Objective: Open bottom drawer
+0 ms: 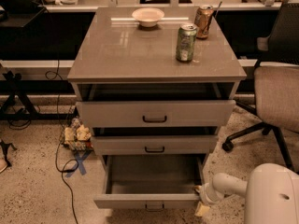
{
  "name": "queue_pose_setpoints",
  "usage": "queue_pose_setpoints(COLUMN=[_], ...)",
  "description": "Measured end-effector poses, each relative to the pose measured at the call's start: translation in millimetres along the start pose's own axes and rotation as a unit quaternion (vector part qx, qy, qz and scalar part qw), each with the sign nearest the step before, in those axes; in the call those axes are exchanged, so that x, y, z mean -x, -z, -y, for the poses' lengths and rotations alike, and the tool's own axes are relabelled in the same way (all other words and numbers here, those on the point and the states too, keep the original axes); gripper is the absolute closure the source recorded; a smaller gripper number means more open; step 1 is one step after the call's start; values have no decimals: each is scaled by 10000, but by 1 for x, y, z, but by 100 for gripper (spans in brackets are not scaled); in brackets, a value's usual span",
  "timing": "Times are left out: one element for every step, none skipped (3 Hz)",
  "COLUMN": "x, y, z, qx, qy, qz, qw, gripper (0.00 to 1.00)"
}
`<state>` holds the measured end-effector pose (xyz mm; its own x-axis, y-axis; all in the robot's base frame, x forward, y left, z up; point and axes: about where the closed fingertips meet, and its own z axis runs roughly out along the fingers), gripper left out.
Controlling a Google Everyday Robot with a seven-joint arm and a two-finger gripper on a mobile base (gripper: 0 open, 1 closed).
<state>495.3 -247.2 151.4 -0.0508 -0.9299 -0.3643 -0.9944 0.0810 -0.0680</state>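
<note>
Reaching in from five o'clock, my cream-tipped gripper (pixel 202 203) sat at the right front corner of the grey-beige bottom drawer (pixel 135 200), apparently to haul it outward. The drawer stood well out at six o'clock. I was not clamped on it.

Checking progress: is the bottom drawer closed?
No, the bottom drawer is pulled far out, its grey inside showing, with the pincer at its right front corner.

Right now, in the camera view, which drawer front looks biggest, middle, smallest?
1. Grey top drawer front
2. Grey middle drawer front
3. Grey bottom drawer front, pulled out; the hand sits at its right corner.
</note>
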Motion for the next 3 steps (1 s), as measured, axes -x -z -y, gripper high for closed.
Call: queue_pose_setpoints(x=[0,12,29], y=[-1,-5,-11], z=[-1,-13,-31], qx=[9,164,374], qy=[1,297,660], qz=[1,-77,-140], qw=[10000,9994,9970], gripper=[0,0,0])
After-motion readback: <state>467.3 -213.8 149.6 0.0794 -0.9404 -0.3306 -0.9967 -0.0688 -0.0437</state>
